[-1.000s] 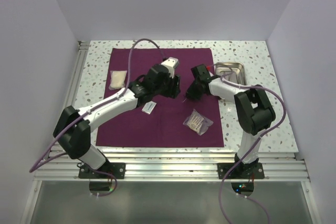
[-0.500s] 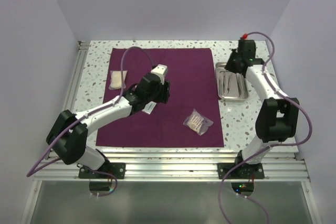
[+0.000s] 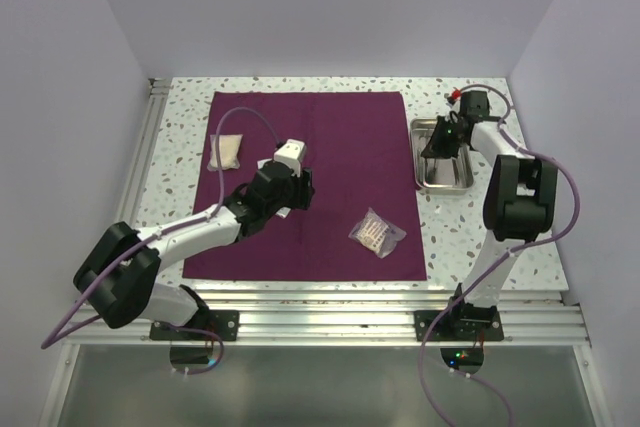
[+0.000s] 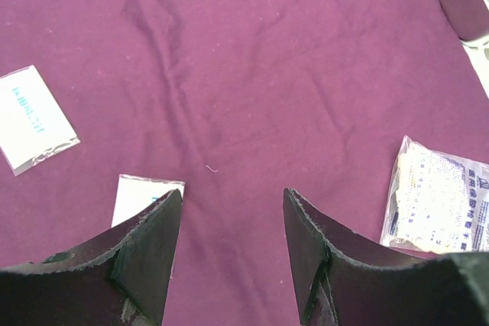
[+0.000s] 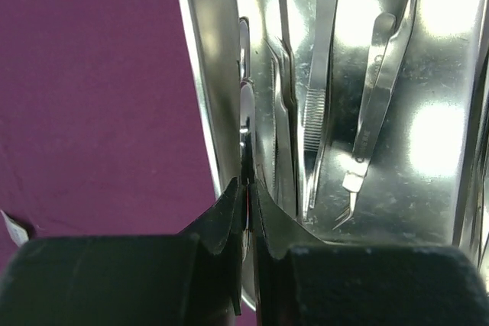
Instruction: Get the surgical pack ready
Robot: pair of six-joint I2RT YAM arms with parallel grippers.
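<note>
Drape [image 3: 350, 137] flat, left end effector [image 4: 231, 223] above

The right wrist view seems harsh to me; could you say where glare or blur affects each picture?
Right wrist view: white glare patches on the shiny steel tray, thin steel instruments legible, the right gripper's black fingers soft. Left wrist view: plum-maroon fabric drape evenly lit and sharp. Top external view: even light, faint shadows.

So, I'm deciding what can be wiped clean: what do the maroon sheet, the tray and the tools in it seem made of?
The maroon sheet looks like matte cloth: soft creases, no shine. The tray is polished metal, probably steel: mirror glare. The tweezers and bladed tool look the same bright metal.
</note>
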